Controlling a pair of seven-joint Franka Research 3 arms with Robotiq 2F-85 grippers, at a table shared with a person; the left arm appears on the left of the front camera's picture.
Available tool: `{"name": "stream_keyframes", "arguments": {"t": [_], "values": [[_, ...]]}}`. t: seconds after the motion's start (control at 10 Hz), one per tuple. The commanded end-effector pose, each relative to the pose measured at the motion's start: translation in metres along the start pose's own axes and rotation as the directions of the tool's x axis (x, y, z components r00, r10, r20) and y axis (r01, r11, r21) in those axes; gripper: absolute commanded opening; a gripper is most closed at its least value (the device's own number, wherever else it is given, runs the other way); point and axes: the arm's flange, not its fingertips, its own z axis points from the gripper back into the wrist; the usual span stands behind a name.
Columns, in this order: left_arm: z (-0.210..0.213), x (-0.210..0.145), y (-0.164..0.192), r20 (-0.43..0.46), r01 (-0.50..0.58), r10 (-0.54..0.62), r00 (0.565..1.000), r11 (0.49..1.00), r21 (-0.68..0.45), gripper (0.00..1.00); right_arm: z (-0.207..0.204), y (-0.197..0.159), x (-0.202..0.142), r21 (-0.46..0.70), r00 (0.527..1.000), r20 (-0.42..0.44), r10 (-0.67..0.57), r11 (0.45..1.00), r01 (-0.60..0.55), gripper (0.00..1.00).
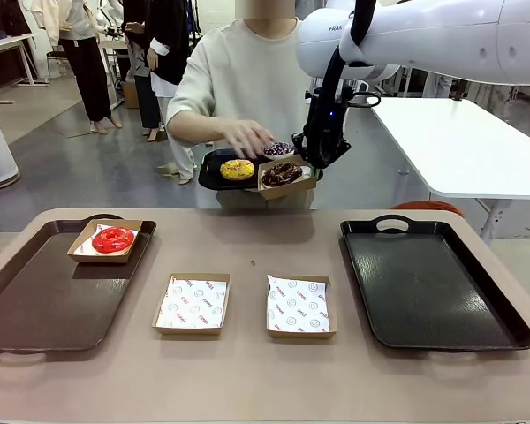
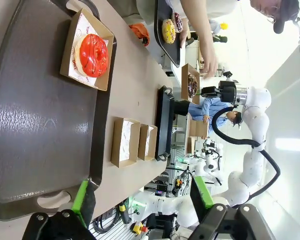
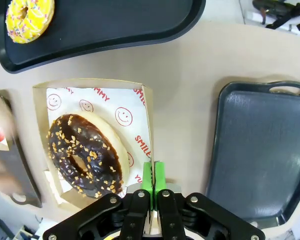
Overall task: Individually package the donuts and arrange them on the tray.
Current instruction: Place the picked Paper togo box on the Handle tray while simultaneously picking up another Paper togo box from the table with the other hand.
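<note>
My right gripper [image 1: 321,157] is raised over the table's far edge, shut on the wall of a cardboard box [image 3: 140,107] that holds the chocolate donut [image 3: 84,155]. Its green pads [image 3: 148,176] pinch the box's rim. Beside it a person's hand [image 1: 247,137] reaches over a small black tray [image 1: 210,173] carrying the yellow donut [image 1: 237,169] and the purple sprinkled donut [image 1: 278,148]. The red donut [image 1: 113,238] lies in a box on the brown tray [image 1: 44,300] at the left. My left gripper [image 2: 142,200] hovers open off to the left of that tray.
Two paper-lined boxes [image 1: 192,303] [image 1: 300,306] without donuts sit side by side at the table's middle front. A large black tray [image 1: 428,283] lies bare on the right. The person stands at the far edge.
</note>
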Motion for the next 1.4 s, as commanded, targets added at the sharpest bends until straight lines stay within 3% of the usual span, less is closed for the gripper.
{"name": "stream_keyframes", "arguments": {"t": [0.0,0.7,0.9,1.3], "values": [[0.001,-0.001,-0.001,0.002,0.004,-0.004,1.0,1.0,-0.003,1.0,0.0,-0.001,0.0,0.003,1.0,0.003,-0.002,1.0,0.002,0.0],[0.0,0.0,0.0,0.0,0.0,0.0,1.0,1.0,0.0,1.0,0.0,0.0,0.0,0.0,1.0,0.0,0.0,1.0,0.0,0.02],[-0.011,0.012,-0.027,-0.037,0.073,-0.069,0.997,0.99,0.118,1.0,0.01,-0.036,-0.013,0.018,0.998,0.003,0.059,0.998,-0.059,0.02],[-0.06,0.036,-0.106,-0.17,0.151,-0.094,0.981,0.919,0.365,1.0,0.026,-0.133,-0.052,-0.074,1.0,-0.021,-0.004,0.997,0.002,0.02]]}}
